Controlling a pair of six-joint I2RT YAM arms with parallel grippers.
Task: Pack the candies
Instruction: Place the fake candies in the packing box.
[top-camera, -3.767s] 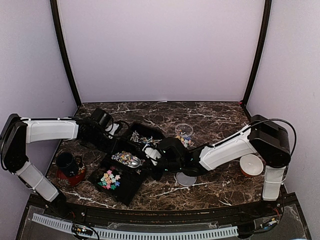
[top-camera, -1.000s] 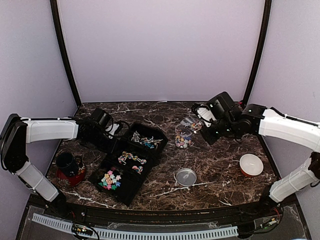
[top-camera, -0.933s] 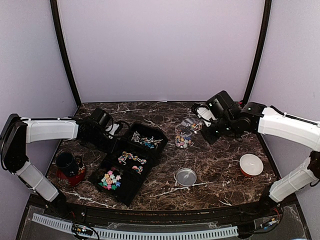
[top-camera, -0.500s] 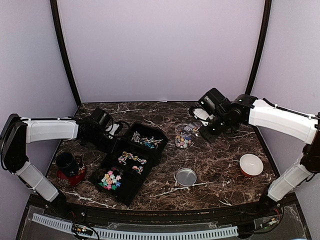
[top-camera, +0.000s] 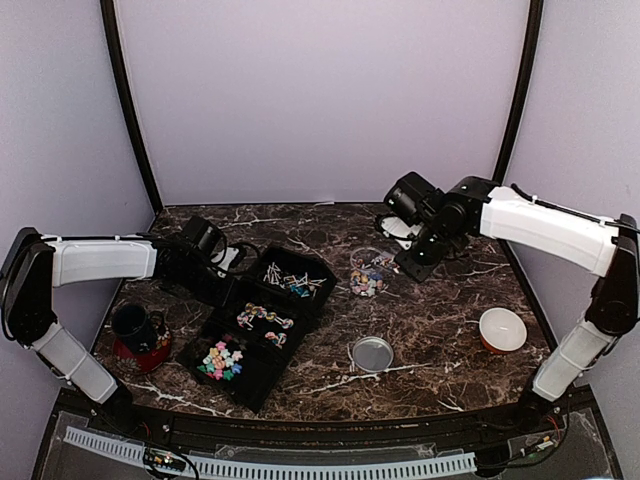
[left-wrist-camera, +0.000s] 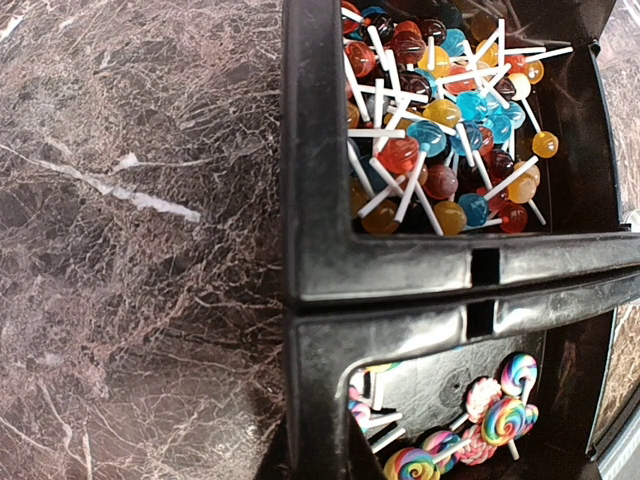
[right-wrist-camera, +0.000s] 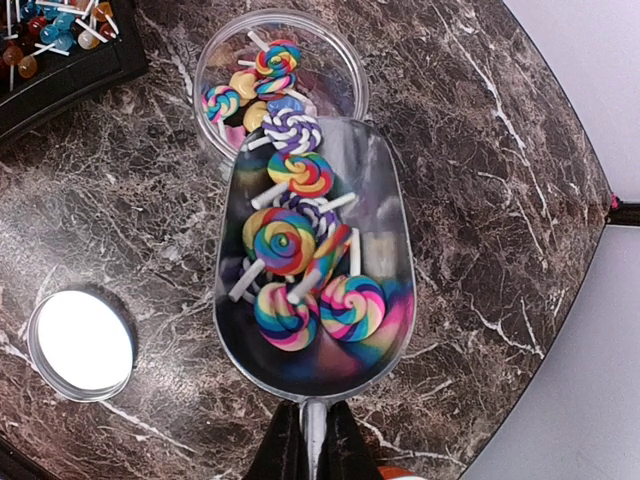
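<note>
Since a second ago the right arm has swung back and to the left, bringing the right gripper (right-wrist-camera: 305, 437) in behind the glass jar (right-wrist-camera: 345, 70); a few seconds ago it was down at the black tray (left-wrist-camera: 315, 180). The left arm has not shifted. The right jaws are clamped on the handle of a metal scoop (right-wrist-camera: 385, 250) that carries the candies (right-wrist-camera: 285, 245), rainbow swirl lollipops. A few more already lie in the jar.

In the wrist view the scoop's long axis runs from the handle straight to its open mouth, which overlaps the jar's near rim. The lollipop sticks point every which way.

The left gripper (top-camera: 228, 262) has its jaws closed at the tray's far-left rim; whether they pinch that rim I cannot tell.

The jar stands between tray and scoop, near both. Bare counter (top-camera: 450, 300) lies to its right and front, with the lid (top-camera: 372, 353) near the front edge and a white bowl (top-camera: 502, 328) well off to the right.
</note>
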